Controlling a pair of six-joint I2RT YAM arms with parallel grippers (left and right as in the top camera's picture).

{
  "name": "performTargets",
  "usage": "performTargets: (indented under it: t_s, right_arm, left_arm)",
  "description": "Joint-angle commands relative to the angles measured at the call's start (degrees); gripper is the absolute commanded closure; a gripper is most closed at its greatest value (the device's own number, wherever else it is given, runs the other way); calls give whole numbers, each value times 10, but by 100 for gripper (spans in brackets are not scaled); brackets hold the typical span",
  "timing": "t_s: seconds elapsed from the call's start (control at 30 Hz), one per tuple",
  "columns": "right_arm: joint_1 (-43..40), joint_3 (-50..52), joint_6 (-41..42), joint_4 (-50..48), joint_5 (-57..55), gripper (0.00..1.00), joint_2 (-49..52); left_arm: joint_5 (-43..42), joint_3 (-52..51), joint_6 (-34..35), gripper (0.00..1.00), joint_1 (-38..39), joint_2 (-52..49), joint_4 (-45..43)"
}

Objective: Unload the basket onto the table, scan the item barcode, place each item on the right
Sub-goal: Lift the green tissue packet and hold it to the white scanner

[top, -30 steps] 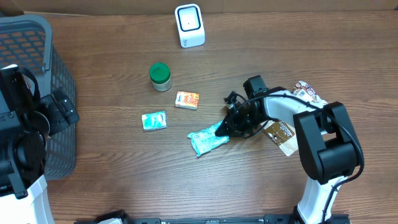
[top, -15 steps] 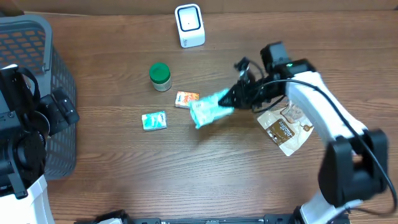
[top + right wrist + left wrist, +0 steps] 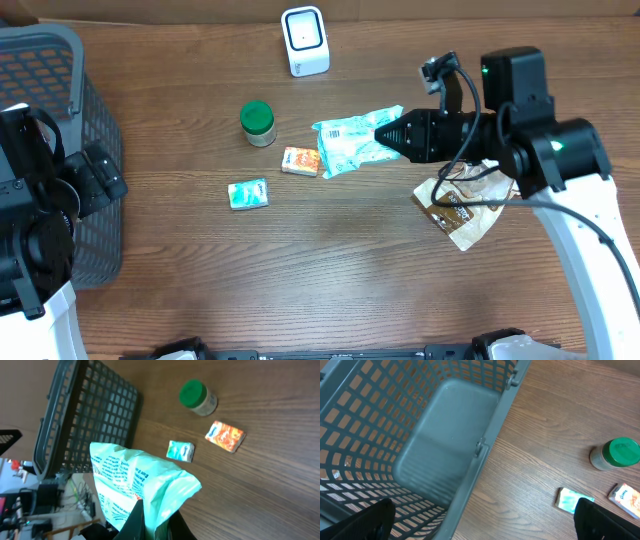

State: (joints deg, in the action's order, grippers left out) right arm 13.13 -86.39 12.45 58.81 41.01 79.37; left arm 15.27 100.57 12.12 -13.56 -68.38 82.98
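A mint-green plastic packet [image 3: 350,143] with dark print hangs above the table, pinched at its right end by my right gripper [image 3: 388,134], which is shut on it. In the right wrist view the packet [image 3: 130,485] fills the lower left and both fingers clamp its crumpled edge at the gripper [image 3: 160,527]. The white barcode scanner [image 3: 305,40] stands at the far edge, up and left of the packet. My left gripper [image 3: 482,525] is open and holds nothing, hovering over the basket rim [image 3: 485,455].
A dark grey mesh basket [image 3: 60,60] fills the far left. On the table lie a green-lidded jar [image 3: 257,122], an orange box [image 3: 301,160], a small teal packet [image 3: 247,193] and a brown pouch [image 3: 460,215] under the right arm.
The right gripper lifted the green packet off the table's middle and carried it toward the far side, now beside the jar and orange box. The left arm stayed still.
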Motion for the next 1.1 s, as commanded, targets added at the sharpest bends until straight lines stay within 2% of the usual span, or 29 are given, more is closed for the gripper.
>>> performTargets:
  t_s: [0.0,0.07,0.33,0.67,0.93,1.07]
  right_arm:
    - [-1,-14,13,-2,-12,96,-37]
    - [-1,-14,14,-1,-21,96,-45]
    - [38,-72,45,66,-194,96,-27]
    - [142,-331,30,109,-518,96,170]
    - [210,-357,-116,-96,-815,96,315]
    - [213,-356,-219,-238,-890,96,391]
  left_arm:
    - [6,12,12,0,-3,5,0]
    - [6,11,12,0,-3,5,0]
    - [6,11,12,1,-3,5,0]
    - [6,12,12,0,-3,5,-1]
    - [6,12,12,0,-3,5,0]
    - [6,11,12,0,-3,5,0]
